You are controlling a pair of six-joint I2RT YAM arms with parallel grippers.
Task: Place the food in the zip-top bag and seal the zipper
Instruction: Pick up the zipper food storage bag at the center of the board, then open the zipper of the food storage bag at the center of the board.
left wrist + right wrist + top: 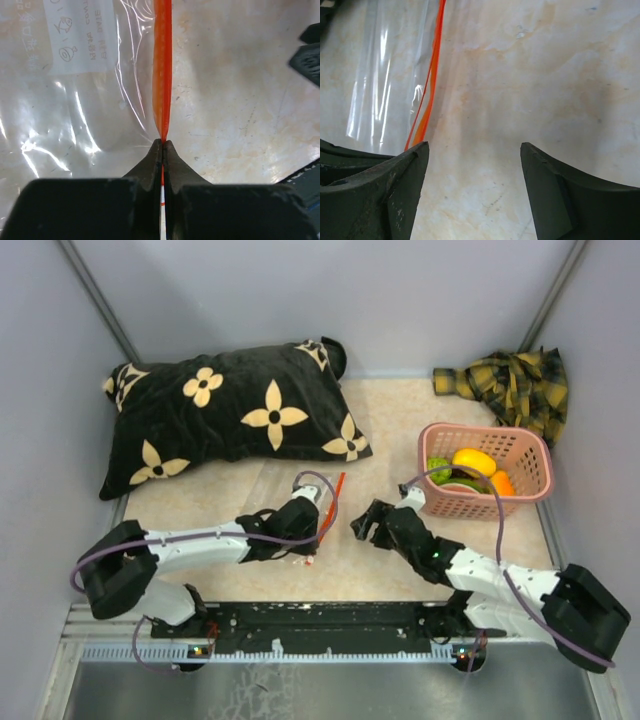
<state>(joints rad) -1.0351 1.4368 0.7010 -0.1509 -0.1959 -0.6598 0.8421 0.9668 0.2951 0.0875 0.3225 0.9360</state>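
Observation:
The clear zip-top bag point(290, 485) lies flat on the table in front of the pillow, its red-orange zipper point(336, 502) along its right edge. My left gripper point(312, 540) is shut on the near end of the zipper point(162, 75), the bag's film point(75, 110) spreading to its left. My right gripper point(362, 523) is open and empty, just right of the zipper point(431, 75), over bare table. The food sits in the pink basket point(520, 445): a yellow piece point(473, 461), an orange piece point(502, 483), a green piece point(438, 468).
A black pillow with cream flowers point(230, 410) lies behind the bag. A yellow plaid cloth point(510, 385) is bunched at the back right. Grey walls close in both sides and the back.

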